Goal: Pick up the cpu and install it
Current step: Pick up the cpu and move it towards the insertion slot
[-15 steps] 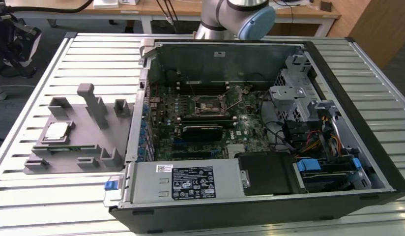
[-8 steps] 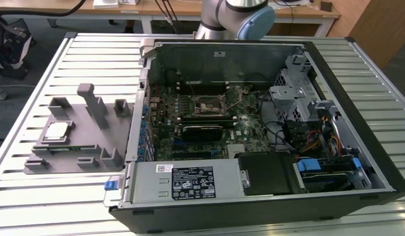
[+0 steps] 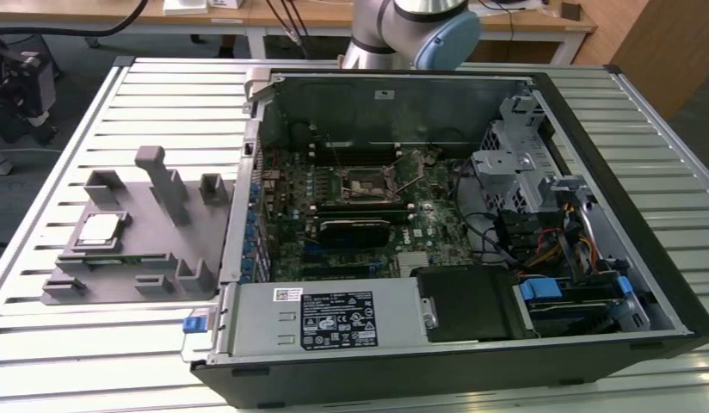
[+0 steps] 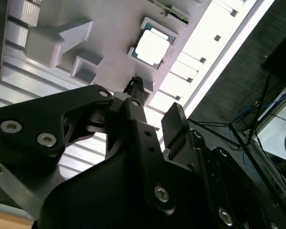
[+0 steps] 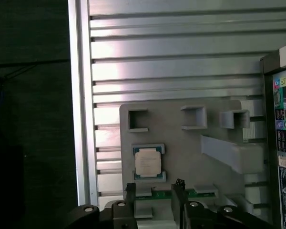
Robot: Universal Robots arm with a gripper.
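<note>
One square, silver-topped cpu (image 5: 148,161) is seated flat in a matte grey plastic tray (image 5: 181,152) on the ribbed aluminium tabletop (image 5: 181,47), while the black claw (image 5: 155,186) is held spread and empty nearby.

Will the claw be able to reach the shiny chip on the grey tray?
Probably yes: the cpu lies uncovered on the tray, and the open claw hangs over that tray with nothing between.

A slatted metal desk (image 3: 90,344) carries a grey tray (image 3: 159,232) toward the exterior view's left and, just beside it, an open computer case (image 3: 446,370).
</note>
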